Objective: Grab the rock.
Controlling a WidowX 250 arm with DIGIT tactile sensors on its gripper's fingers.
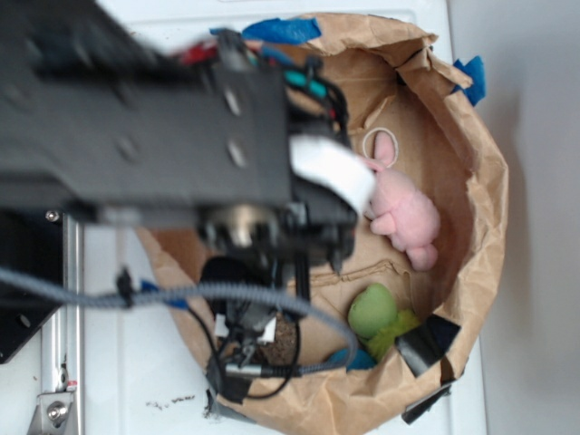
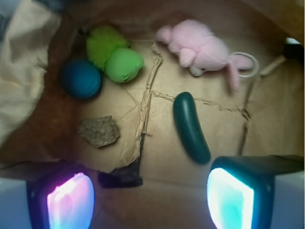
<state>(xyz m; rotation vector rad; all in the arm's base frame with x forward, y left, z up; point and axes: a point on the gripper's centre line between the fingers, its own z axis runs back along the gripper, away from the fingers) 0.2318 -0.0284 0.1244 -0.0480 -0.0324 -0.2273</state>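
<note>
Brown, speckled, rough angular rock (image 2: 99, 131) lies on the crumpled paper bag floor (image 2: 162, 157), beside a blue ball (image 2: 80, 79); the gripper (image 2: 150, 198) hovers above, fingers spread, grasping nothing.

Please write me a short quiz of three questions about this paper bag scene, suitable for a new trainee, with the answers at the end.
1. True or false: the tool is already closed on the rock.
2. Which object lies nearest the rock? A) pink plush B) blue ball C) green cucumber toy
3. Fill in: all the objects rest inside a brown paper ____.

Key
1. False: its fingers stand apart, with nothing between them, and the rock lies ahead of them on the paper.
2. B
3. bag
</note>
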